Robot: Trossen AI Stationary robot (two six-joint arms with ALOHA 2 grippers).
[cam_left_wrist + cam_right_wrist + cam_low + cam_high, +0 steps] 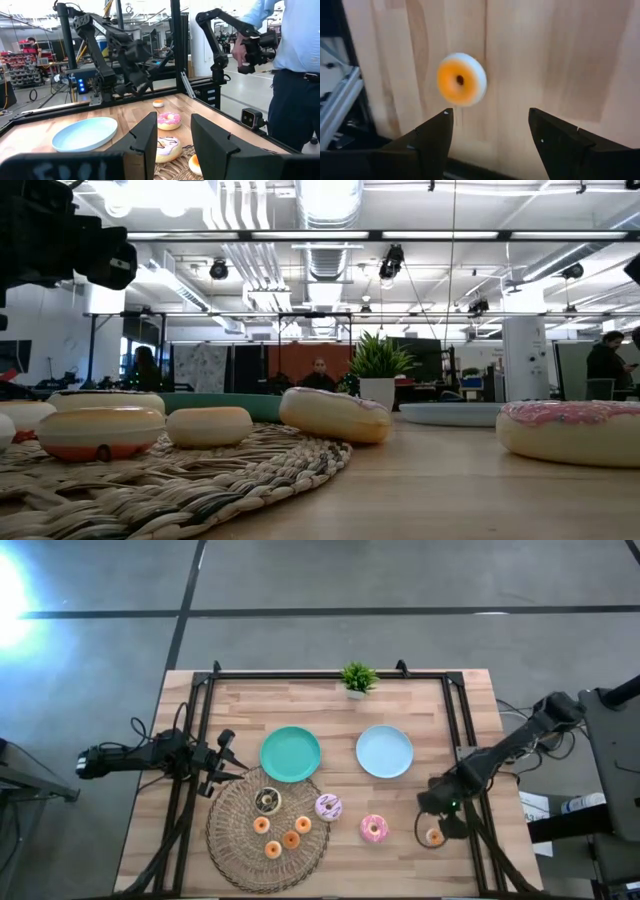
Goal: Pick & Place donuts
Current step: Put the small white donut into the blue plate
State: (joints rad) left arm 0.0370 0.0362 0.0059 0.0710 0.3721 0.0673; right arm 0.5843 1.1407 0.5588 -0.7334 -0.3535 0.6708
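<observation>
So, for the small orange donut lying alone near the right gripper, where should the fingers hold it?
Probably from straight above, fingers across the outer rim. The small orange donut lies flat on the table, clear on every side. The right gripper is open above it but off-centre, so centre it first.

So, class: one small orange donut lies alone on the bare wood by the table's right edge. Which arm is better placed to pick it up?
Right. The right gripper hangs open just above that orange donut, while the left gripper waits beyond the teal plate.

Both arms are matte black, jointed and cable-draped, each end effector [490, 135] bearing two broad angular fingers.
</observation>
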